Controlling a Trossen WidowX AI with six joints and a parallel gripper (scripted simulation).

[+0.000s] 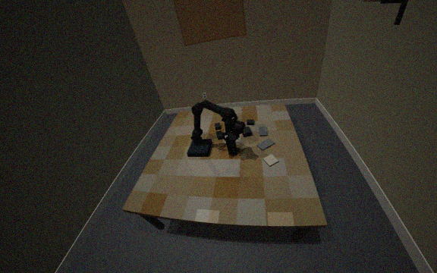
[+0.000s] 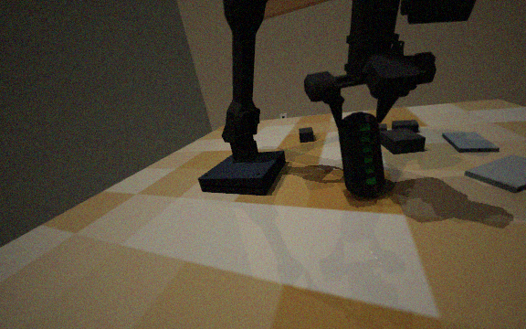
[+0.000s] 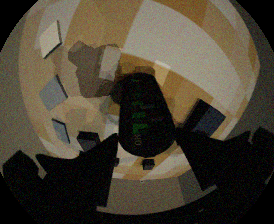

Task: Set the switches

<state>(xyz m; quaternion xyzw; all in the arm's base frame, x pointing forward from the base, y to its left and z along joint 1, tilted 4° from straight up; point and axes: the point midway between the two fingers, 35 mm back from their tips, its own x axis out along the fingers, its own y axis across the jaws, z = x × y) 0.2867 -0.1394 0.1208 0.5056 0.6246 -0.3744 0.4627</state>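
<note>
My claw (image 2: 359, 120) (image 3: 148, 133), spread fairly wide, grips the unit (image 2: 362, 155) (image 3: 144, 115), upended on the counter (image 1: 192, 186) (image 2: 199, 274) (image 3: 168, 30). It looks rigid, its rounded end slippery; I'd grip the flat sides, off the rockers.

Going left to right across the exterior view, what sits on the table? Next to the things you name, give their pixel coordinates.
The arm's dark base (image 1: 194, 152) (image 2: 240, 184), a small dark cube (image 2: 306, 134), the upended controller unit (image 2: 359, 155), a dark box (image 2: 405, 143), then two flat grey-blue tiles, the farther one (image 2: 470, 142) first.
</note>
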